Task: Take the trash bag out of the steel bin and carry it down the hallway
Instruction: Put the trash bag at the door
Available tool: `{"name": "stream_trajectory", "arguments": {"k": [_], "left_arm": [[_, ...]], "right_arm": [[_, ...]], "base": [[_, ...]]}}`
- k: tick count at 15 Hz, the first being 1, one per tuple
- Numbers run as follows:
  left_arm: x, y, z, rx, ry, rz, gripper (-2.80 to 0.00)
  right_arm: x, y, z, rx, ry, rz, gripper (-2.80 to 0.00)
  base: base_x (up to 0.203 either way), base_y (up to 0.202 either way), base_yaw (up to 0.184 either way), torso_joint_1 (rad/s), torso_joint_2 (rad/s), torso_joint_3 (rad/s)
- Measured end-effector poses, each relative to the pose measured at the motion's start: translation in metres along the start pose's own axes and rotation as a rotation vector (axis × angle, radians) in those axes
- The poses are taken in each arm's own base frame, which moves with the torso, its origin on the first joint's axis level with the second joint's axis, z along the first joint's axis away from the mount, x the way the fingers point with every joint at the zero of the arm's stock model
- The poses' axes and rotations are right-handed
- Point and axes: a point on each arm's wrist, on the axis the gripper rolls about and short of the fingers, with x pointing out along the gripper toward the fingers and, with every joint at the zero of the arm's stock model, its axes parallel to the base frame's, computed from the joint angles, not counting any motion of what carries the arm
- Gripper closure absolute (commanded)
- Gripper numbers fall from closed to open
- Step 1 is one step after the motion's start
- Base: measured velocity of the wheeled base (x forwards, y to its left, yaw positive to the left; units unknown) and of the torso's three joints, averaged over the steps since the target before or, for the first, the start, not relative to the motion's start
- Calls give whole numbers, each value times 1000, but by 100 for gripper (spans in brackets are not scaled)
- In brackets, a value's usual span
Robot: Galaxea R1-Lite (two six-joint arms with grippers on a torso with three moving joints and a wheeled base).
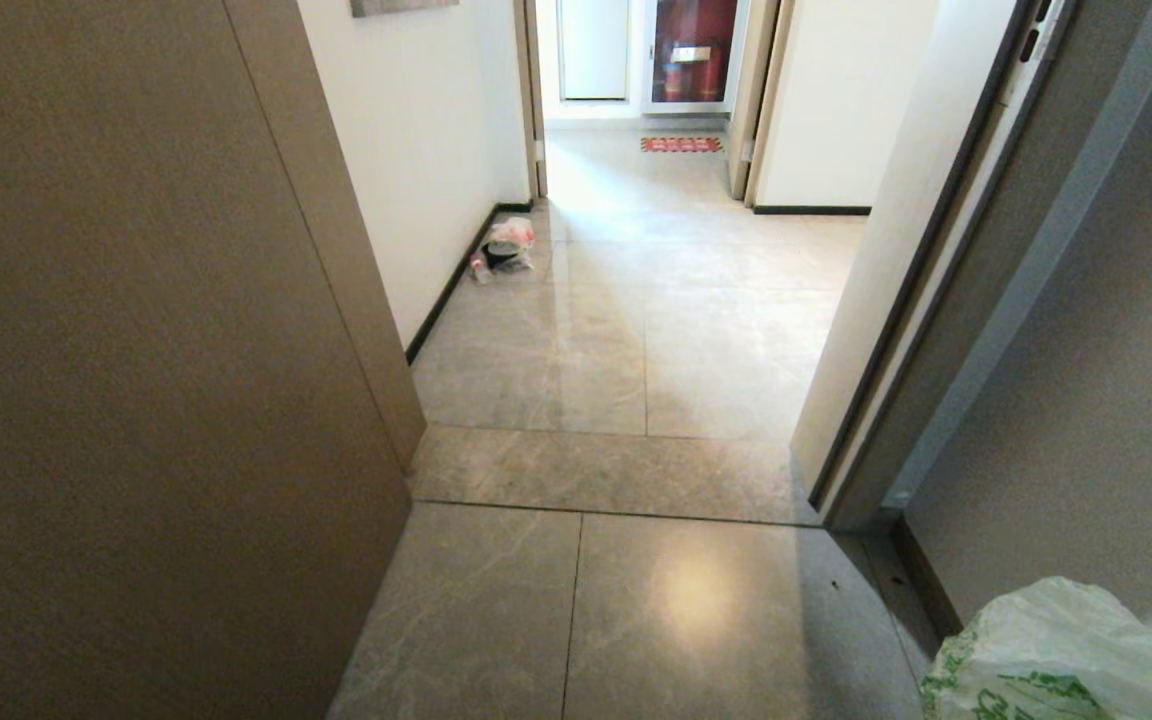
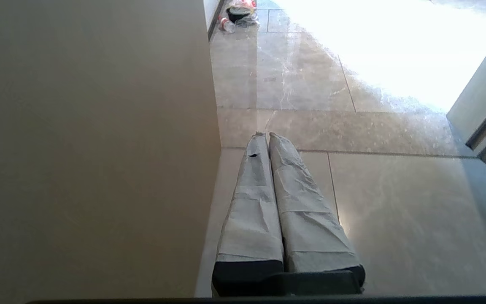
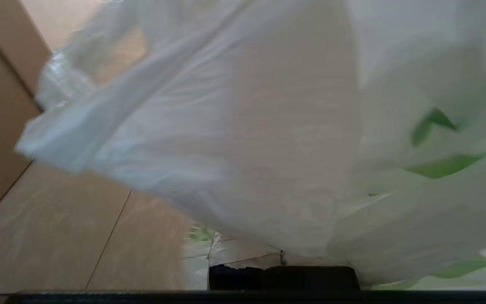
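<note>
At the lower right corner of the head view, the trash bag (image 1: pixel 1056 650) bulges into sight, white crinkled plastic with green print, hanging close by the grey wall (image 1: pixel 1116 330) on that side. From the right wrist view the bag (image 3: pixel 243 139) fills nearly everything in front of the right claw (image 3: pixel 283 264); its taped tips are buried under the plastic and closed tight on it, so the bag hangs from that claw. No steel bin shows in any view, so the lifting-out step looks done and the carrying step is in hand.

Ahead lies the hallway (image 1: pixel 636 300), glossy beige-grey tiles running past a threshold strip toward a far doorway with a red mat (image 1: pixel 681 144). A brown panel (image 1: pixel 136 350) stands close on the left and a door frame (image 1: pixel 896 300) on the right, leaving a narrow opening. Against the left baseboard, well ahead, sits a small heap of rubbish (image 1: pixel 506 248): a pale bag, something dark, a bottle.

The left claw (image 2: pixel 266 135) is pressed together with nothing in it, pointing at the floor just beside the brown panel.

The next move, as I judge it, calls for driving straight through the gap, keeping the swinging bag off the right-hand frame and steering wide of the heap.
</note>
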Motion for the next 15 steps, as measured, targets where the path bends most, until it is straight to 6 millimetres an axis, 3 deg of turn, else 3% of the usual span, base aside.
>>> {"name": "stream_trajectory", "arguments": {"k": [15], "left_arm": [[0, 0, 0, -1, 0, 0, 0]], "right_arm": [[0, 0, 0, 0, 0, 0, 0]], "base": [[191, 0, 0, 2, 2, 3]]}}
